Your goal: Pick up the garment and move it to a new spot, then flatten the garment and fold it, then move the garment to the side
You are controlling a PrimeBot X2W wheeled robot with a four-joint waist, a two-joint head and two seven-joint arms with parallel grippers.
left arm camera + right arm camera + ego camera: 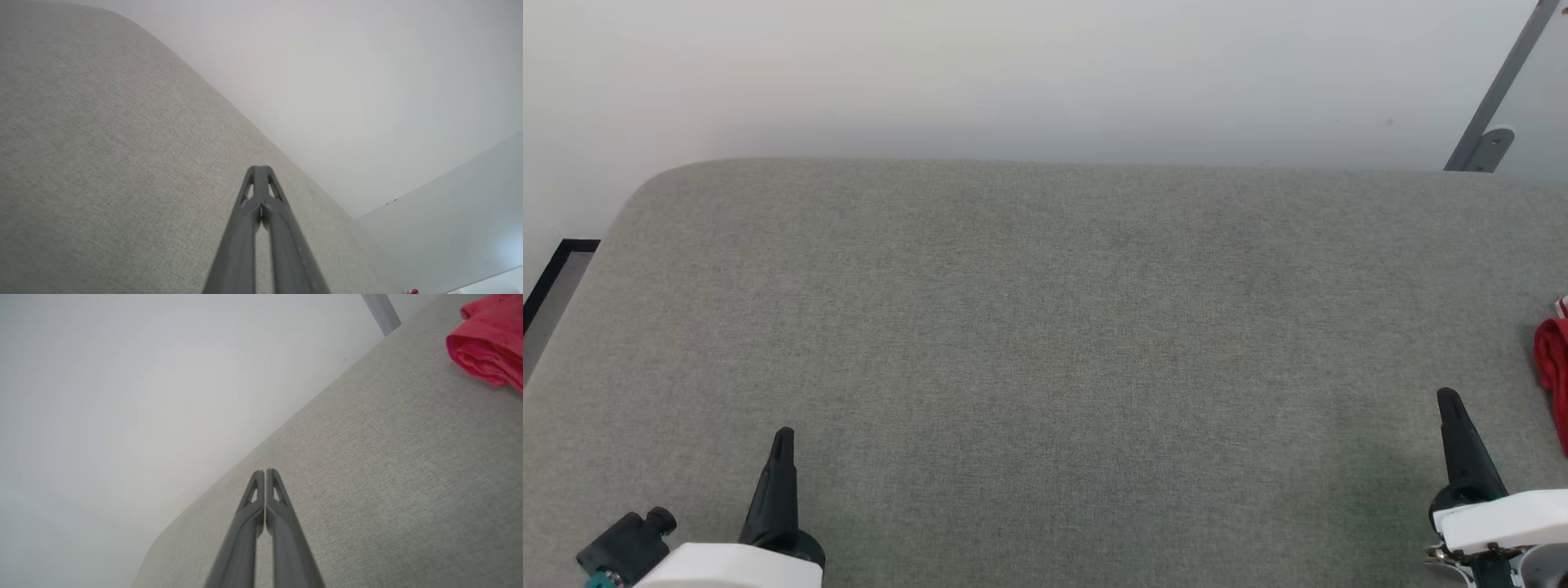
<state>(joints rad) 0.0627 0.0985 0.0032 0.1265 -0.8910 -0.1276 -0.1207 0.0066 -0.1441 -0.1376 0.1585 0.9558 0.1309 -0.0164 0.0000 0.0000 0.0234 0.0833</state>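
Barely a red strip of the garment (1553,367) reaches into the head view. It sits at the far right edge around mid-height, on the grey cloth-covered counter (1045,327), and the frame cuts off the rest. The right wrist view has it in the upper right corner as a soft heap of rolled red layers. The left wrist view catches a red speck of it at the bottom right. Whether it is neatly folded or merely bunched I cannot tell, and no lettering can be made out.

Nearest to it is the right gripper (1448,400), at the lower right of the head view. Its jaws are pressed together on nothing, and it is near the garment but apart from it. The left gripper (783,437) stands at the lower left, jaws likewise pressed together and empty, well apart from the garment.

A garment off at the side with both grippers parked low fits two stages: cloth waiting to be fetched to the middle, or cloth already folded and set aside. Either way, I judge that good work here rests on getting the whole garment into the head view before deciding anything. The cloth looks limp and layered, so a pinch on one outer layer would likely pull the heap open rather than lift it whole.
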